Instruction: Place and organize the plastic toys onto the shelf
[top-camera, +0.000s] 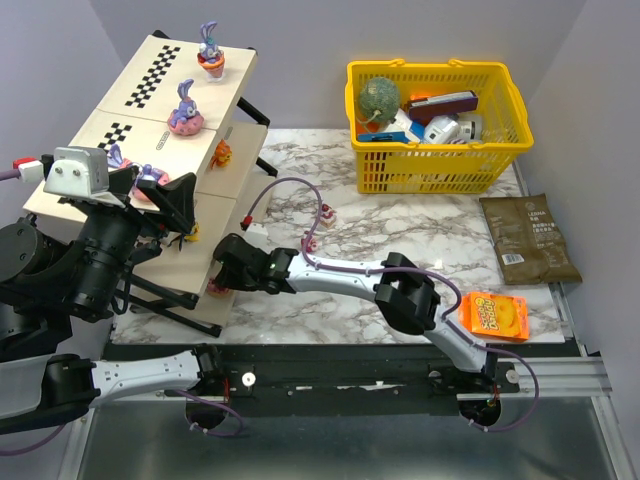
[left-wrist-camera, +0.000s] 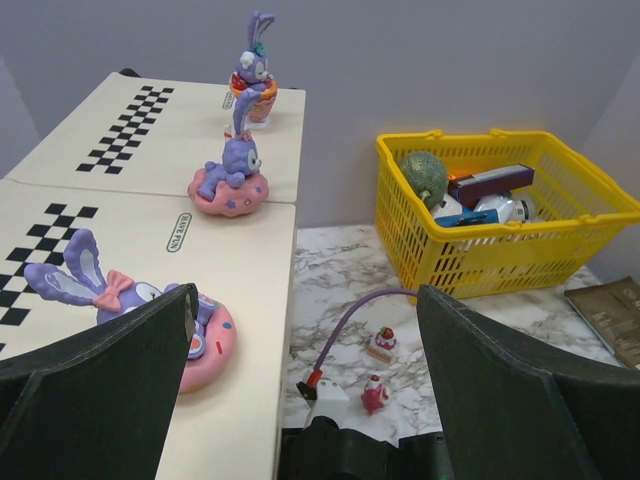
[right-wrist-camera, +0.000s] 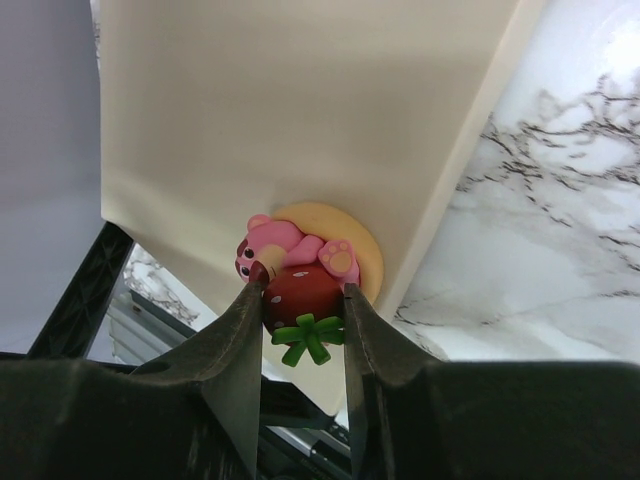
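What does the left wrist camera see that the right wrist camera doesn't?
Only the left wrist view: three purple rabbit toys on the shelf, the yellow basket, and two tiny toys on the table. Only the right wrist view: the right tool pinching a pink bear toy with a strawberry. Both: the beige shelf and the marble table.

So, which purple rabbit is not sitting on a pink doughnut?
The farthest rabbit, on the top panel of the shelf: it stands in an orange cup.
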